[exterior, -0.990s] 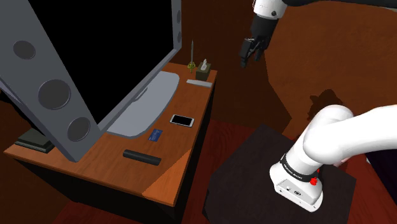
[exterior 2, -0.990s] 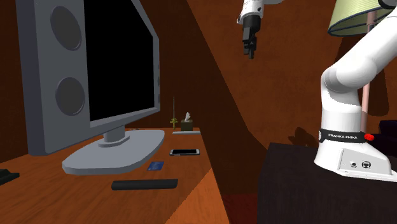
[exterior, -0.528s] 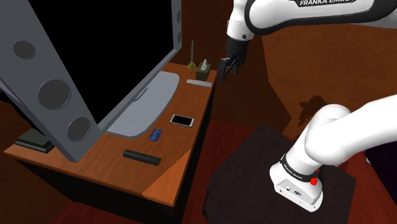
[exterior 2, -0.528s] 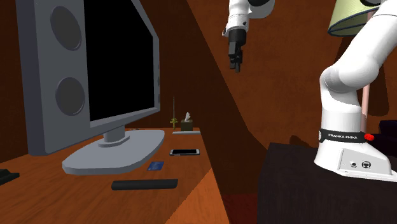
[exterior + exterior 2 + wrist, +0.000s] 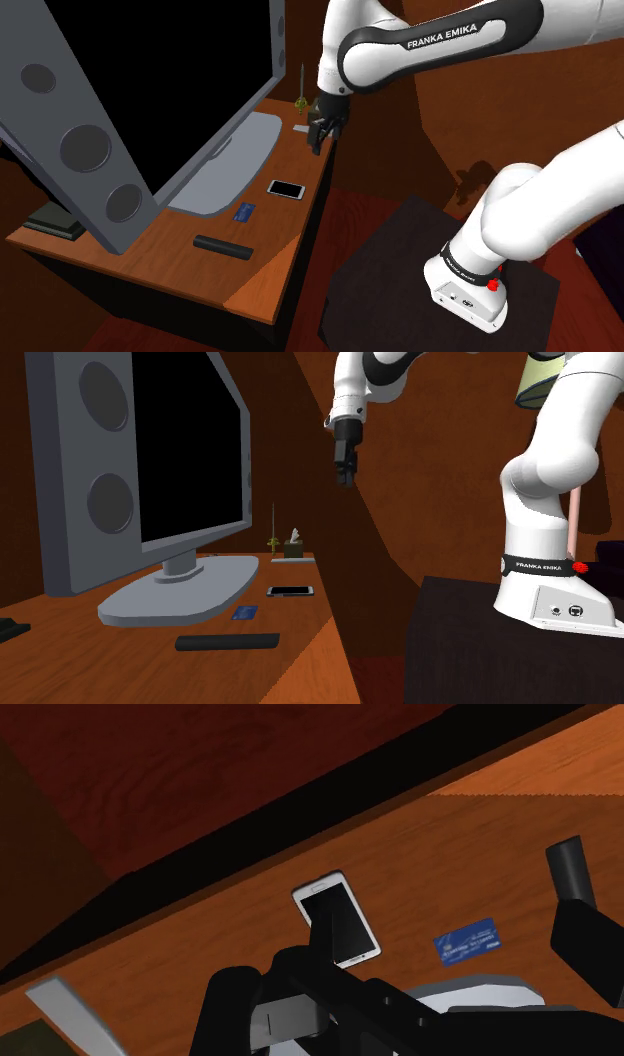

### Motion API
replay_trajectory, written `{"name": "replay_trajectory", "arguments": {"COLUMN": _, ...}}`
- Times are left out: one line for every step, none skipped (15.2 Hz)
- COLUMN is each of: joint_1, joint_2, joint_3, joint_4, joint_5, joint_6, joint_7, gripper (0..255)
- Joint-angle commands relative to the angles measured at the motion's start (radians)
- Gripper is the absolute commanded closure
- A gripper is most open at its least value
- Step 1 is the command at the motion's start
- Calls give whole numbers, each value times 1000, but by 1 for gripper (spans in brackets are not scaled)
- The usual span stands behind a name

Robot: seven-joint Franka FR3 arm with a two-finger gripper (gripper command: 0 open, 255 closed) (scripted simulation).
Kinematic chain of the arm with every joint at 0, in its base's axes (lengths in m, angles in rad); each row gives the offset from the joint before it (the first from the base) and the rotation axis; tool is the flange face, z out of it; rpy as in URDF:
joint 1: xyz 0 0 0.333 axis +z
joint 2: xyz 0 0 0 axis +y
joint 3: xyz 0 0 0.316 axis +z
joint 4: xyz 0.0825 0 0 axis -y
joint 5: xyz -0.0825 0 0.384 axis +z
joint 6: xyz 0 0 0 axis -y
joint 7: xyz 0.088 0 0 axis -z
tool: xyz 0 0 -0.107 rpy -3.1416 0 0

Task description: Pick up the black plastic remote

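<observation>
Remote on desk; card between remote and phone; monitor base beside phone.

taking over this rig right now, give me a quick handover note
Tool: open, holding nothing, up in the air above the far part of the desk.
Remote: black, lying flat on the desk toward its near end in the shoulder view, nearer than the phone and the blue card, well apart from the tool.
Done: nothing grasped; the remote is untouched.
Left: bring the tool over the remote, lower it, probably shut across the narrow side, then lift.
</observation>
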Motion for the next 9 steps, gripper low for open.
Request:
{"name": "replay_trajectory", "arguments": {"joint_1": 12, "joint_2": 61, "joint_3": 17, "joint_4": 8, "joint_5": 4, "joint_6": 51, "joint_7": 4, "gripper": 0}}
{"name": "replay_trajectory", "arguments": {"joint_1": 17, "joint_2": 93, "joint_3": 26, "joint_4": 17, "joint_5": 4, "joint_6": 73, "joint_7": 7, "gripper": 0}}
{"name": "replay_trajectory", "arguments": {"joint_1": 23, "joint_2": 126, "joint_3": 35, "joint_4": 26, "joint_5": 4, "joint_6": 95, "joint_7": 10, "gripper": 0}}
{"name": "replay_trajectory", "arguments": {"joint_1": 29, "joint_2": 158, "joint_3": 44, "joint_4": 36, "joint_5": 3, "joint_6": 116, "joint_7": 14, "gripper": 0}}
{"name": "replay_trajectory", "arguments": {"joint_1": 34, "joint_2": 192, "joint_3": 52, "joint_4": 47, "joint_5": 1, "joint_6": 136, "joint_7": 18, "gripper": 0}}
{"name": "replay_trajectory", "arguments": {"joint_1": 40, "joint_2": 225, "joint_3": 61, "joint_4": 60, "joint_5": -1, "joint_6": 156, "joint_7": 22, "gripper": 0}}
{"name": "replay_trajectory", "arguments": {"joint_1": 45, "joint_2": 259, "joint_3": 69, "joint_4": 73, "joint_5": -5, "joint_6": 175, "joint_7": 27, "gripper": 0}}
{"name": "replay_trajectory", "arguments": {"joint_1": 51, "joint_2": 293, "joint_3": 77, "joint_4": 88, "joint_5": -9, "joint_6": 192, "joint_7": 32, "gripper": 0}}
{"name": "replay_trajectory", "arguments": {"joint_1": 57, "joint_2": 327, "joint_3": 84, "joint_4": 103, "joint_5": -15, "joint_6": 210, "joint_7": 37, "gripper": 0}}
